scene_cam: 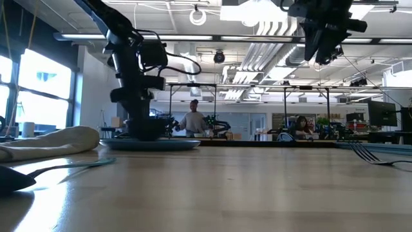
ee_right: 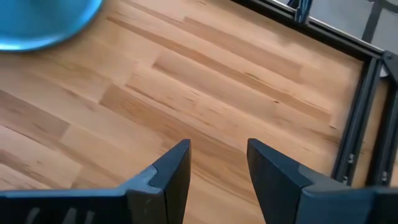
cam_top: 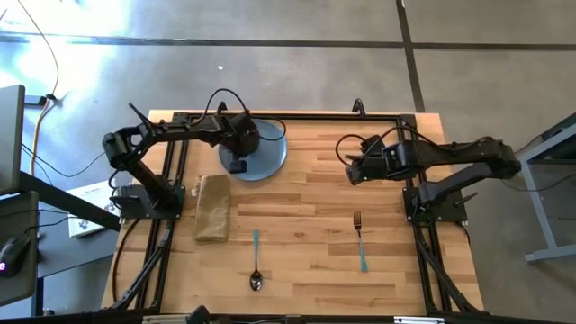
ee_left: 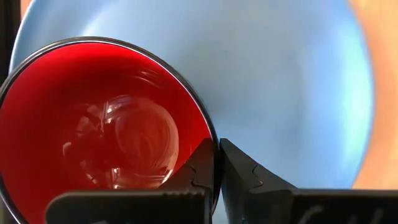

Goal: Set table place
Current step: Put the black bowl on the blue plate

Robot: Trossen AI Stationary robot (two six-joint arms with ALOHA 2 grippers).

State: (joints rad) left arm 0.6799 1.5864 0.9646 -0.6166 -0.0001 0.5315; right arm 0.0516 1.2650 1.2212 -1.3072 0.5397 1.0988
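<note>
A round blue-grey plate (cam_top: 270, 160) lies at the table's far side, left of the middle. A small red bowl (ee_left: 106, 124) is held over it. My left gripper (ee_left: 216, 177) reaches down over the plate (ee_left: 292, 81) and is shut on the bowl's rim; in the low view (scene_cam: 145, 122) the gripper and bowl show as one dark shape over the plate (scene_cam: 151, 144). My right gripper (cam_top: 353, 169) hangs open and empty above the bare wood, right of the plate (ee_right: 43, 22). A teal-handled spoon (cam_top: 256, 261) and fork (cam_top: 360, 241) lie flat nearer the front edge. My left gripper pinches the bowl's rim (ee_left: 214, 146) between its two fingers, one finger (ee_left: 196, 177) inside the bowl and the other (ee_left: 245, 177) outside it. The fingers come from above, pointing down. The bowl is upright, its opening up, over the plate.
A folded tan cloth (cam_top: 212, 207) lies left of the spoon, near the left arm's base; it also shows in the low view (scene_cam: 48, 143). A black rail frame (cam_top: 297, 117) edges the table. Bare wood lies between the plate and the cutlery. People sit in the room far behind.
</note>
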